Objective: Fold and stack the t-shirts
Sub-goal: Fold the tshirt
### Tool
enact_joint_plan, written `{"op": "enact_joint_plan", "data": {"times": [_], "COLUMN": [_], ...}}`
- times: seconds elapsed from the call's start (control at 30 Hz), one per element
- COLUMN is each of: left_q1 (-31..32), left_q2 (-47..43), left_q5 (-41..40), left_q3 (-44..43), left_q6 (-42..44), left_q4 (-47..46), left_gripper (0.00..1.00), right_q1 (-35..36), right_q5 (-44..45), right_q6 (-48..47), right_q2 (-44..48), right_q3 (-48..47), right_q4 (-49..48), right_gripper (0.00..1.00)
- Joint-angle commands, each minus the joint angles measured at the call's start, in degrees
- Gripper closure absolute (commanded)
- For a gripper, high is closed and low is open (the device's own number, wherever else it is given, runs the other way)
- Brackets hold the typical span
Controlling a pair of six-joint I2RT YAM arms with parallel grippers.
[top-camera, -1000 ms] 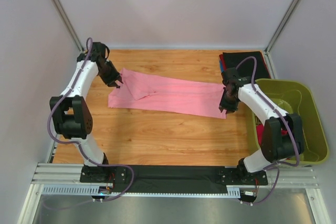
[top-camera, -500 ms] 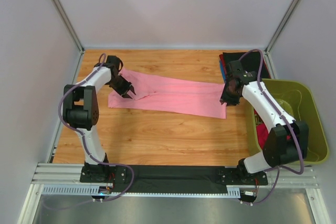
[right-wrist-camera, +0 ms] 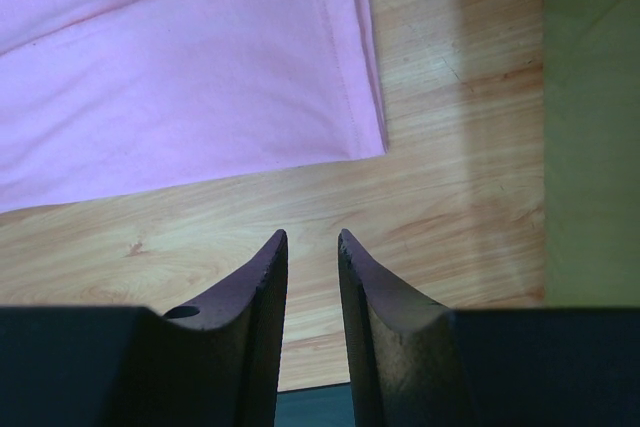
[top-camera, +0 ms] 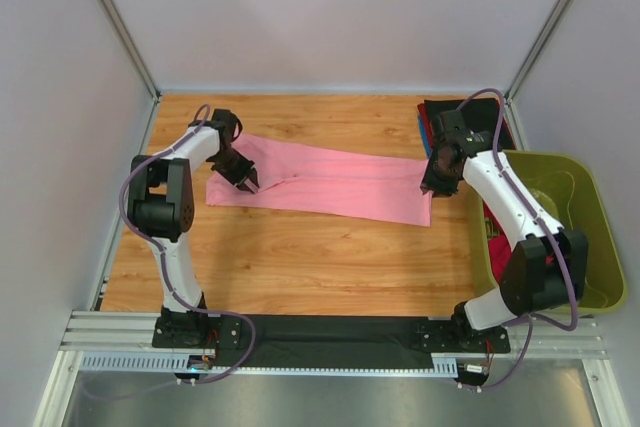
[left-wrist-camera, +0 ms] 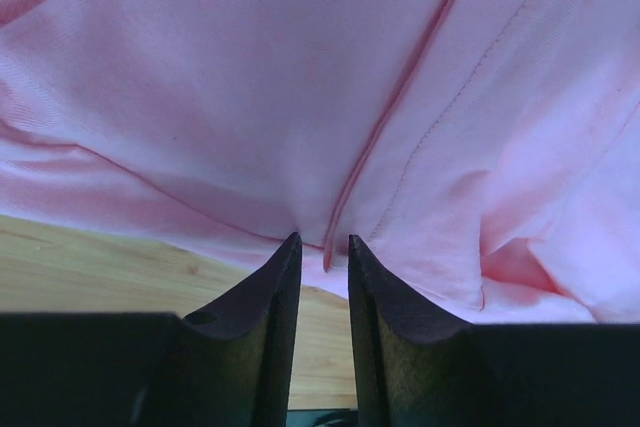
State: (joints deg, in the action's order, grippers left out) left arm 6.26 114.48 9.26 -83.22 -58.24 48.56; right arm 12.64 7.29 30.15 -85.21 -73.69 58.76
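Left gripper (top-camera: 247,182), newly arrived at the end of the pink t-shirt (top-camera: 335,183) farthest from the green tub (top-camera: 598,209), is narrowing empty jaws for the fold; right gripper (top-camera: 431,190) is hovering tub-side, barely parted, empty.

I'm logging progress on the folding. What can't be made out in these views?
- Dark folded stack, top view: right arm covers part; shirt count unclear.
- Olive-green plastic tub, top view: right arm partly hides the red cloth inside.
- Light pink t-shirt, left wrist view: cut off by frame edges.
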Motion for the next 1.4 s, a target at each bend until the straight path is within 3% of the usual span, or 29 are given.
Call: {"op": "enact_joint_plan", "data": {"times": [0.0, 0.7, 0.83, 1.0, 1.37], "left_q1": [0.6, 2.9, 2.9, 2.9, 2.9], "left_q2": [0.0, 1.4, 1.5, 1.2, 0.6], "left_q5": [-1.5, -1.1, -1.3, -2.1, -1.8], "left_q3": [-2.5, -3.9, -3.9, -4.9, -8.5], "left_q6": [-1.4, -3.1, -3.2, -2.8, -0.5], "left_q4": [1.1, 1.3, 1.5, 1.6, -4.9], "left_gripper": [0.69, 0.72, 0.81, 1.00, 1.00], "right_q1": [-0.3, -0.3, -0.3, -0.4, -1.0], "right_q5": [-0.5, -0.3, -0.2, 0.1, -0.2], "right_q6": [-0.6, 0.2, 0.2, 0.1, 0.0], "right_q2": [-0.3, -0.7, -0.2, -0.2, -0.5], "right_q3": [-2.2, -2.1, -2.1, -2.2, -2.3], "right_q4": [-0.2, -0.6, -0.6, -0.5, -0.6], "right_gripper": [0.71, 0.71, 0.71, 0.71, 0.71]}}
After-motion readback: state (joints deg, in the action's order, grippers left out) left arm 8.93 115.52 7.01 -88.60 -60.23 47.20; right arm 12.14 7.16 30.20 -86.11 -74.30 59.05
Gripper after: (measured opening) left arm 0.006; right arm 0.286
